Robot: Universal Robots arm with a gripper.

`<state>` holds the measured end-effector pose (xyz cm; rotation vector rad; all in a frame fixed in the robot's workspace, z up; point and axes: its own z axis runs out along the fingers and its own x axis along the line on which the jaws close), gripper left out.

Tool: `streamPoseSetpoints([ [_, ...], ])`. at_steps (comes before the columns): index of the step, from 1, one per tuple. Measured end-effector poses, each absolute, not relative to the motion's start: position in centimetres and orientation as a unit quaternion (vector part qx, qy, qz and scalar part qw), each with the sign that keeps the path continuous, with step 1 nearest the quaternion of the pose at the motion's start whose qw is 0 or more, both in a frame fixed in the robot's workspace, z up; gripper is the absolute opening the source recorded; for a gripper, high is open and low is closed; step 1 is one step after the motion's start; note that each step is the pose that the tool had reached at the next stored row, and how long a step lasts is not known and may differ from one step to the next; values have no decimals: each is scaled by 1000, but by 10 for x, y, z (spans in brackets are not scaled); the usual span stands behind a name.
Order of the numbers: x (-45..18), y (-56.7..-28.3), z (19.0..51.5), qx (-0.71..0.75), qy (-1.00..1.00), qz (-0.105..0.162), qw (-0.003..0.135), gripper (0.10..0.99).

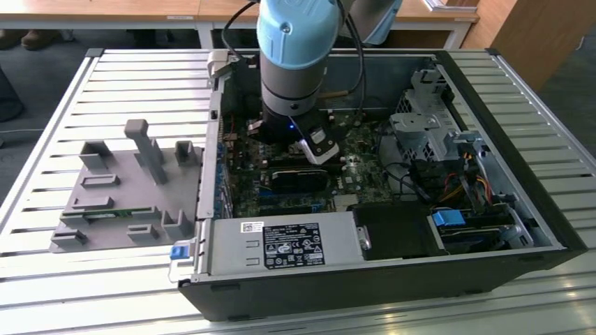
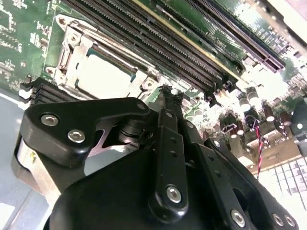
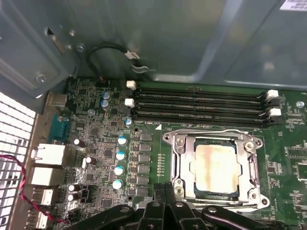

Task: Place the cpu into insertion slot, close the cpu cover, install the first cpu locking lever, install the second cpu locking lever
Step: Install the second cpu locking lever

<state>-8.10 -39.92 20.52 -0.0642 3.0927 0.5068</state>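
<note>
The cpu (image 3: 216, 170), with a silver-grey top, lies flat in the insertion slot (image 3: 213, 197), whose dark rim shows around it. The cpu cover (image 3: 181, 143), a silvery frame, lies down over the chip's edges. The second wrist view shows the same cpu (image 2: 103, 76) under the cover (image 2: 76, 50). My gripper (image 3: 165, 184) is shut with nothing seen between its black fingers. Its tips hover just off the socket's edge, a little above the green motherboard (image 3: 96, 139). In the second wrist view the gripper (image 2: 167, 90) points at the board beside the socket's corner. In the exterior view the arm (image 1: 293, 63) reaches down into the open computer case.
Black memory slots (image 3: 199, 103) run along the socket's far side. Small capacitors (image 3: 119, 155) and rear ports (image 3: 48, 155) stand beside the fingers. A black module (image 1: 298, 178), cables (image 1: 465, 185) and the power supply (image 1: 279, 244) crowd the case. A grey parts fixture (image 1: 121, 188) sits on the exterior view's left.
</note>
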Motion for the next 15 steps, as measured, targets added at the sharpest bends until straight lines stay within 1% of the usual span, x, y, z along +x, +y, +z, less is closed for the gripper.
streamPoseSetpoints([
  [11,-81,-399,228,-20,986,163,3,106],
  [15,-81,-399,229,-20,986,163,4,106],
])
